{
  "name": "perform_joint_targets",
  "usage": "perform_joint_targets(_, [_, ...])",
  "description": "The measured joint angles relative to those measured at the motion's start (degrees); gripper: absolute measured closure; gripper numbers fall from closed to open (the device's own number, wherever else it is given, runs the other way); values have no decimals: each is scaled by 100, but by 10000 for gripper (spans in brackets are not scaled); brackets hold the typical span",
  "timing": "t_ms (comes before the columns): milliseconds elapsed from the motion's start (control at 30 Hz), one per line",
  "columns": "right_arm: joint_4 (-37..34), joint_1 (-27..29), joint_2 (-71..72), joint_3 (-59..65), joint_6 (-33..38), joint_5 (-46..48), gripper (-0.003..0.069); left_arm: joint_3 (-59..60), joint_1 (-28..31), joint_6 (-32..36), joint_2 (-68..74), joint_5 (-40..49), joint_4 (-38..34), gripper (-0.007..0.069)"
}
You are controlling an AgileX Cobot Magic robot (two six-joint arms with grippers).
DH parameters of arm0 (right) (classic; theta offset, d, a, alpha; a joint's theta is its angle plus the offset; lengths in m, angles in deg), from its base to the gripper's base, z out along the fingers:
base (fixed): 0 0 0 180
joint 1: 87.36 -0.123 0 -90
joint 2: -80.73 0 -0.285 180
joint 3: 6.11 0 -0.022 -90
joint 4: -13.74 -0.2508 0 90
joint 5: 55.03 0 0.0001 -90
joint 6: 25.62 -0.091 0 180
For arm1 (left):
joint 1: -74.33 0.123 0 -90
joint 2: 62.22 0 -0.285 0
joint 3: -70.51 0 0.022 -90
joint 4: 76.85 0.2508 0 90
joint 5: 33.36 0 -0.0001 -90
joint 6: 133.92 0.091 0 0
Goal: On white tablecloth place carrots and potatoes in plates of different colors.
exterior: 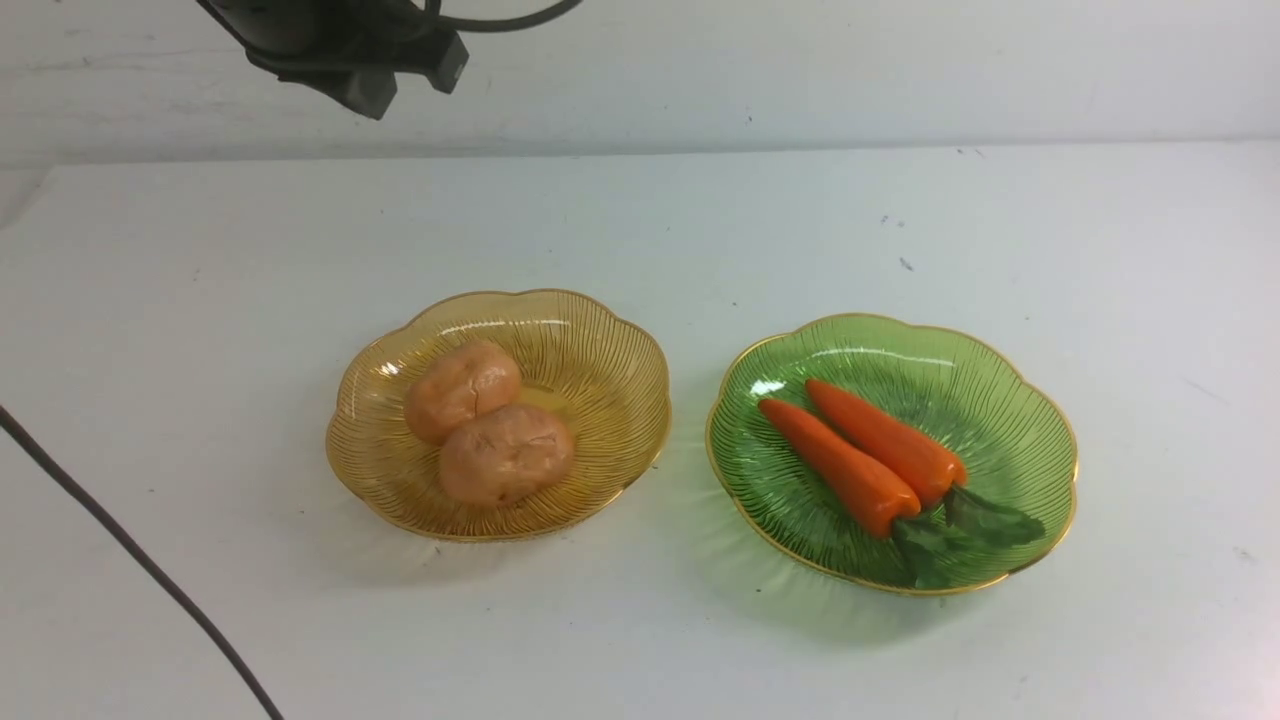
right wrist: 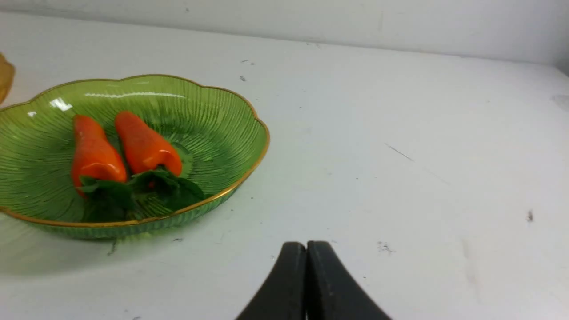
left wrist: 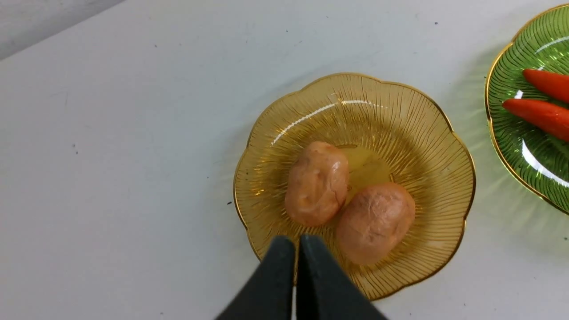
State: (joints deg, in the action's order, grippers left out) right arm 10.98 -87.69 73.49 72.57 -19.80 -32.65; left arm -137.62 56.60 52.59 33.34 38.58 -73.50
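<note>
The white tablecloth (exterior: 640,220) covers the whole tabletop and fills most of the front view. It has a few small dark specks on it.

Two plates sit on it, side by side but not touching. The yellow plate (exterior: 610,345) is left of the middle of the frame. The green plate (exterior: 1010,400) is on the right, a bit lower.

Two potatoes (exterior: 505,452) lie in the yellow plate. They touch each other, one behind the other.

Two carrots (exterior: 885,440) lie in the green plate, close together. Their pointed ends aim to the upper left and their dark green leaves lie at the lower right, near the rim.

A thin black cable (exterior: 130,550) runs across the lower left corner of the frame.

At the upper left of the front view a dark part of the left arm (exterior: 350,50) hangs above the tabletop.

In the left wrist view, the left pincer (left wrist: 297,242) is closed tight, with its two black tips pressed together. It holds nothing and shows in front of the yellow plate's rim.

In the right wrist view, the right pincer (right wrist: 306,249) is closed tight too. It holds nothing and shows in front of bare cloth, beside the green plate.
</note>
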Motion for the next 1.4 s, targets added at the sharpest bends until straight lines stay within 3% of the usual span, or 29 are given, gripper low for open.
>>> perform_joint_targets(333, [0,-379,0,0,0,0,674,1029,0,-39,-1300,6,-5,628])
perform_joint_targets(600, [0,-385,0,0,-69,0,674,2791,0,-257,-3077,-35,99,628])
perform_joint_targets(667, [0,-385,0,0,-82,0,674,3788,0,-350,-3964,-594,11,628])
perform_joint_targets(933, [0,-385,0,0,-75,0,674,7066,0,-546,-6425,-4343,-623,628])
perform_joint_targets(1400, [4,-385,0,0,-75,0,674,8741,106,-552,-7134,-4911,-696,627])
